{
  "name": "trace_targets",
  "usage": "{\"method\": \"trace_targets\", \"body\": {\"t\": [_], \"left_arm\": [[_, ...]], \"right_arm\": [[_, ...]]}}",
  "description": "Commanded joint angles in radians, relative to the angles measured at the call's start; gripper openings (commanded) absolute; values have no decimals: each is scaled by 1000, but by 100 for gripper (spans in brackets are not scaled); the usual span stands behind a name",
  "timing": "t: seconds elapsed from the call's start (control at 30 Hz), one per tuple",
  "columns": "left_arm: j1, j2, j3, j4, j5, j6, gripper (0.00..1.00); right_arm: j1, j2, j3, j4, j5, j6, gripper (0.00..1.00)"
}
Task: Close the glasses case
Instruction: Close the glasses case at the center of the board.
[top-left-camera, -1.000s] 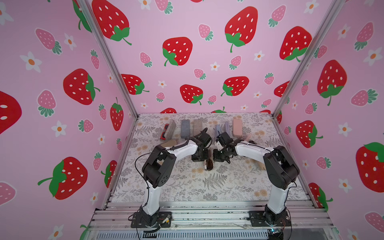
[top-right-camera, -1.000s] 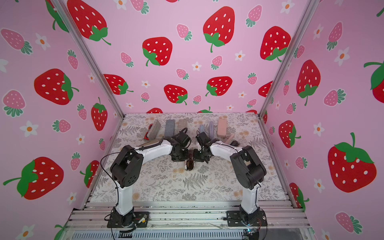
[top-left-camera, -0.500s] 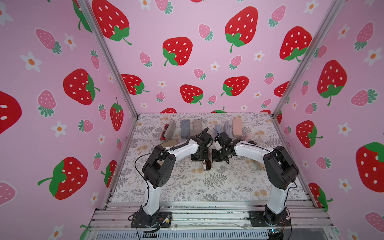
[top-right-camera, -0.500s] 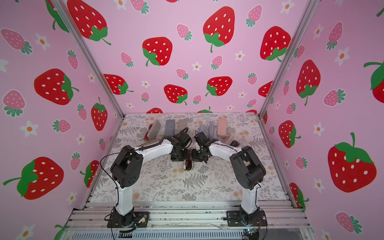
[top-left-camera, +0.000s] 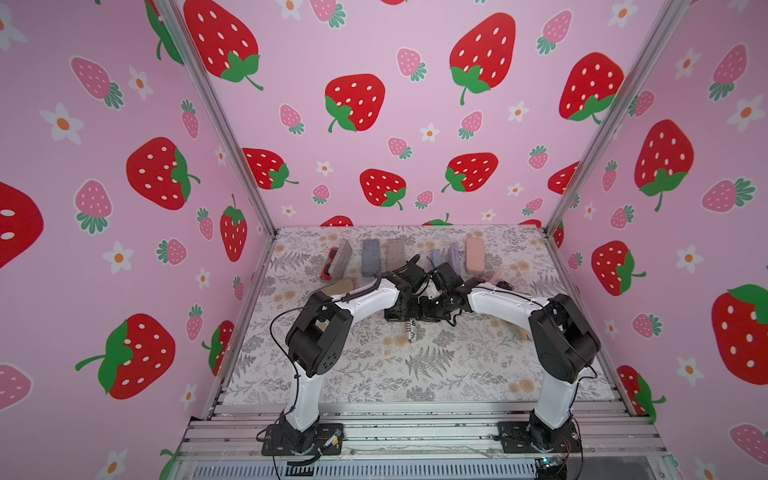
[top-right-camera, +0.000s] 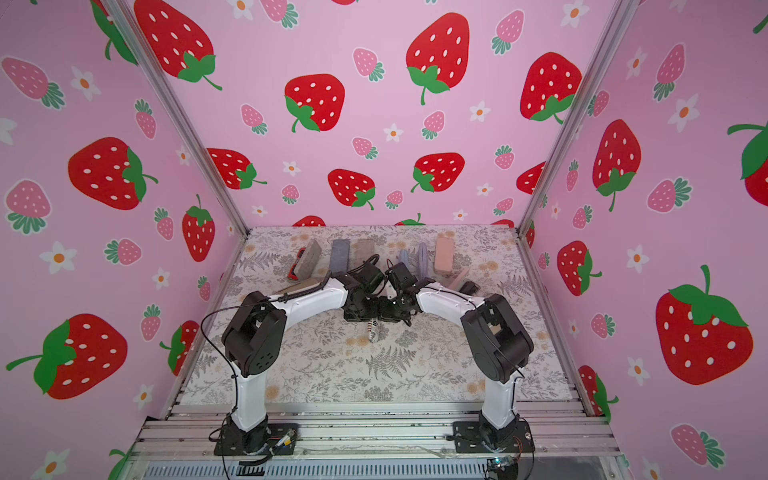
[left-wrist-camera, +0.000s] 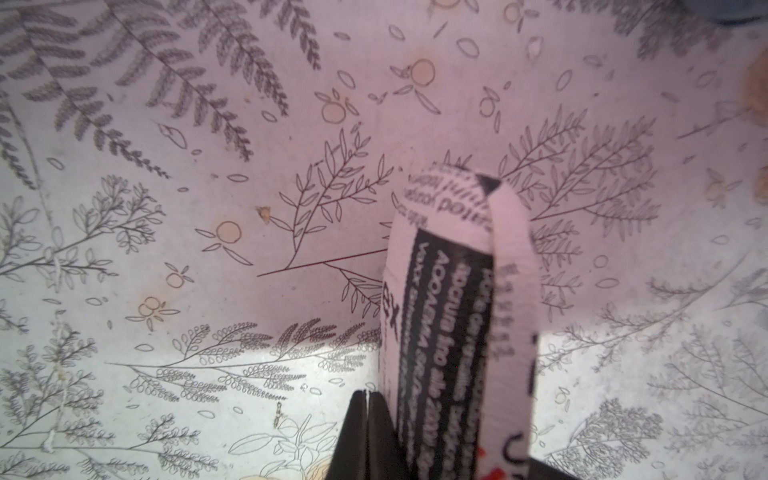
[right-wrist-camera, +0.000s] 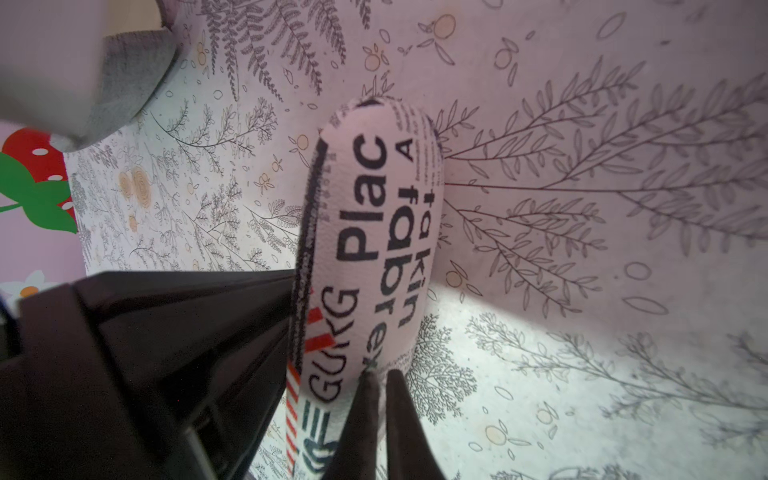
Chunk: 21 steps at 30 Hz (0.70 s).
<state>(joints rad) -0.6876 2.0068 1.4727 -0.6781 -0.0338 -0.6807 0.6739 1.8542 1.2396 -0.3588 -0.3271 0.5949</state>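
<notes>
Arms nudge closer over the glasses case (top-left-camera: 410, 330), left claw (left-wrist-camera: 368, 405) pressed together, right claw (right-wrist-camera: 380, 382) nearly so, nothing pinched, so it might skid or pop open.

**Robot manipulation test cell in a laboratory**

Strawberry-printed panels (top-left-camera: 374, 62) set in aluminium posts (top-left-camera: 216, 124) enclose the bench on three sides. Two white robot arms (top-left-camera: 365, 297) stand on base plates (top-left-camera: 301, 440) mounted on slotted rails (top-left-camera: 415, 424). An exposed circuit board (top-left-camera: 548, 462) sits at the front edge. A fern-patterned cover (top-left-camera: 436, 374) carries a row of cases (top-left-camera: 370, 257) and a printed glasses case (top-left-camera: 410, 330).
</notes>
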Motion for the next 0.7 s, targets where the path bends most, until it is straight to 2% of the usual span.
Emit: {"method": "trace_targets", "body": {"t": [0.0,0.27,0.53,0.67], "left_arm": [[-19,-20,1,71,34,-27,0],[0,-84,-82,127,34,-39,0],[27,-151,-158,157,34,-39,0],[53,-207,-217,178,34,-38,0]], "right_arm": [[21,-64,-19,47,10,24,15],[22,-130,-76,-2,135,58,31],[26,-145,-71,-64,184,69,47],[43,-133,-41,-90,207,74,51]]}}
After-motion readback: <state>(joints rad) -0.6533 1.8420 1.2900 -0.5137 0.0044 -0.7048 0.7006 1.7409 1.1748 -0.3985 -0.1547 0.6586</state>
